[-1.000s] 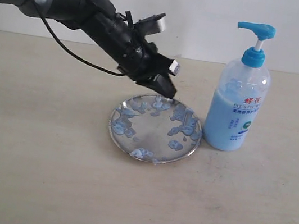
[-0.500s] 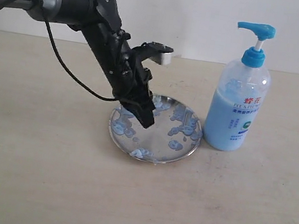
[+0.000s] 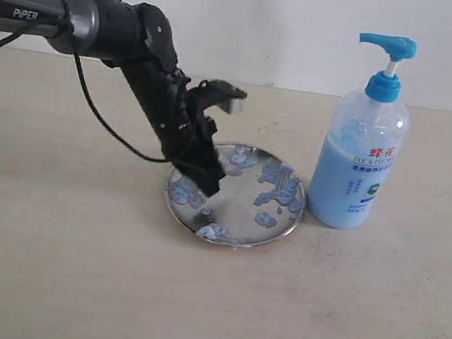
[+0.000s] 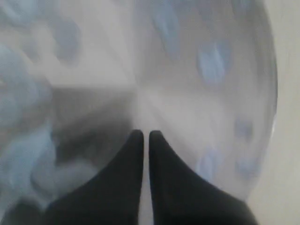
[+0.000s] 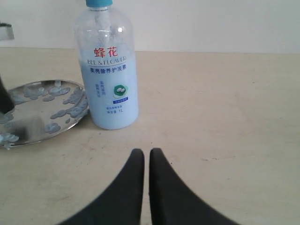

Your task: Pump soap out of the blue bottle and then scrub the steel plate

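Note:
The steel plate (image 3: 237,210) lies on the table, speckled with blobs of pale blue soap (image 3: 279,187). My left gripper (image 3: 210,186) is shut, its tips down on the plate's left part among the blobs; the left wrist view shows the shut tips (image 4: 146,134) close over the blurred plate (image 4: 206,117). The blue bottle (image 3: 359,156) stands upright just right of the plate, touching or nearly touching its rim. In the right wrist view my right gripper (image 5: 146,152) is shut and empty over bare table, short of the bottle (image 5: 108,70) and plate (image 5: 42,117).
A beige table (image 3: 65,264) meets a white wall (image 3: 275,22) at the back. The left arm (image 3: 127,33) with its cable slants in from the upper left. The right arm does not show in the exterior view.
My left gripper swung down from above the plate's far rim onto the plate, then slid slightly left across its left part. Bottle and plate have stayed put.

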Robot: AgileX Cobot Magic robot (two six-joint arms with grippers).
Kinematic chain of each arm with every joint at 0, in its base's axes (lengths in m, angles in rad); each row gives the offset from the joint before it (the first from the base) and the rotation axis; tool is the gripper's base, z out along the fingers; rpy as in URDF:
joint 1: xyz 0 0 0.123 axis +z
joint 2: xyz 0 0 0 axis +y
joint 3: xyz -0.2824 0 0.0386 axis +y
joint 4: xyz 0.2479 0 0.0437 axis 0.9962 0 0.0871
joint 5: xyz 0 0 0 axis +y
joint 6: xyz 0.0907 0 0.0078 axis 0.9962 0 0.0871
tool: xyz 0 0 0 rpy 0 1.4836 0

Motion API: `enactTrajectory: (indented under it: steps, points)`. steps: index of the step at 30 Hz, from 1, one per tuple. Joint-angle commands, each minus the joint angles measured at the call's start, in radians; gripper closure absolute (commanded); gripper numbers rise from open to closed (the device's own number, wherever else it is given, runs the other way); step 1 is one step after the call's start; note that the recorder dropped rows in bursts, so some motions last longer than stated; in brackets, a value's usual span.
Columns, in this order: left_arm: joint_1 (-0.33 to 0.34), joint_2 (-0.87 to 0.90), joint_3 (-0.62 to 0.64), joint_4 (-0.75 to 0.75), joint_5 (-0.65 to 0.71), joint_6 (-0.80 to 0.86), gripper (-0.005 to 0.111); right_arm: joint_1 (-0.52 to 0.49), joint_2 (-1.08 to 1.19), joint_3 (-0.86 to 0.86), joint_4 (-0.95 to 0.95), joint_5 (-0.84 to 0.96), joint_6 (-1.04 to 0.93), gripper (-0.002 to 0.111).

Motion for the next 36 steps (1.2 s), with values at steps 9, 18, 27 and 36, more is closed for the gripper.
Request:
enactTrajectory:
  steps: [9,18,27,36]
  points:
    - [0.024,0.004,0.021,-0.364,0.281,0.075,0.103,-0.001,-0.005,0.000,-0.001,-0.004,-0.004,0.107]
    - [0.064,-0.269,0.273,-0.400,0.106,0.133,0.103,-0.001,-0.005,0.000,-0.001,-0.004,-0.004,0.107]
    - [0.057,-0.869,0.746,-0.398,-1.037,0.185,0.103,-0.001,-0.005,0.000,-0.001,-0.004,-0.004,0.107]
    - [0.085,-1.309,0.907,-0.281,-0.814,0.210,0.103,-0.001,-0.005,0.000,-0.001,-0.004,-0.004,0.107]
